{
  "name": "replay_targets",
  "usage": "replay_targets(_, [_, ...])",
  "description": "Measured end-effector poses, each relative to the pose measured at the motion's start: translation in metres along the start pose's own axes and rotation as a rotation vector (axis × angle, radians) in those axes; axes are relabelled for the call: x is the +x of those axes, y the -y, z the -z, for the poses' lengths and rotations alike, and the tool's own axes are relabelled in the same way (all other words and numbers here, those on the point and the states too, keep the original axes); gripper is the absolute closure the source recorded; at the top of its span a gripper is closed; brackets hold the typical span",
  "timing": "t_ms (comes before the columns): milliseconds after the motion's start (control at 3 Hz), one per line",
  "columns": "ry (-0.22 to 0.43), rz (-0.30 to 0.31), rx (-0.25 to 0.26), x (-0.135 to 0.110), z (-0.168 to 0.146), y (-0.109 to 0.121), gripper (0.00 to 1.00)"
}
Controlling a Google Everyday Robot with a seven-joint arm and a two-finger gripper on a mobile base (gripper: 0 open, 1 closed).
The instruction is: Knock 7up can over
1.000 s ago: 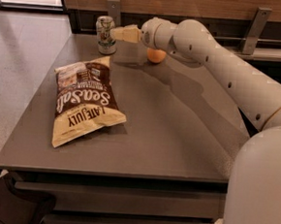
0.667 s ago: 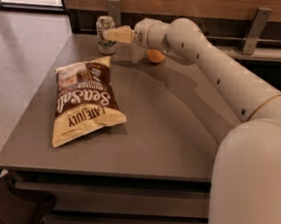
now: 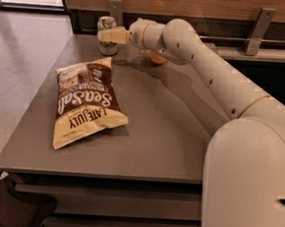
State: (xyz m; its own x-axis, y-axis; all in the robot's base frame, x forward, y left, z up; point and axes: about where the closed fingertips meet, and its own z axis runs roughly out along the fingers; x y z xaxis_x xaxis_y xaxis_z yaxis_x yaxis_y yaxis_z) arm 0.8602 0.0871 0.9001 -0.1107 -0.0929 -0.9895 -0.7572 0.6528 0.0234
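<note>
Wood panelling (image 3: 191, 1) runs along the top of the frame, with a metal bracket (image 3: 260, 28) at the upper right, cut off below by a dark ledge. Below it a grey table (image 3: 170, 137) fills the middle of the view, its right side hidden behind the robot's white body (image 3: 250, 183), which bulks out of the lower right corner. From there the arm (image 3: 210, 66) stretches up and to the left, ending in the gripper (image 3: 103, 34) near the upper left. Its pale fingers are open but line up one behind the other, reading as one slab with no gap showing. That slab lies across the front of the 7up can (image 3: 106, 23), which stands upright at the far left corner of the table. Only the can's silver top and a strip of its base show, and the middle is covered. I cannot tell whether the fingers touch the can or just pass in front of it. Just right of the can, an orange (image 3: 156, 58) peeks out under the wrist, mostly hidden. A brown and cream chip bag (image 3: 87, 101) lies flat on the left half of the table, its top corner almost at the foot of the can, its lettering upside down from here. At the lower left something dark (image 3: 12, 208) sits on the floor, too dim to make out and cut by the frame edge.
</note>
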Motion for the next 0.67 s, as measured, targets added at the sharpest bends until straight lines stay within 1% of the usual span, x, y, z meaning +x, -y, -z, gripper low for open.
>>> replay_targets(667, [0.033,-0.032,-0.065,0.008,-0.027,-0.015,0.0])
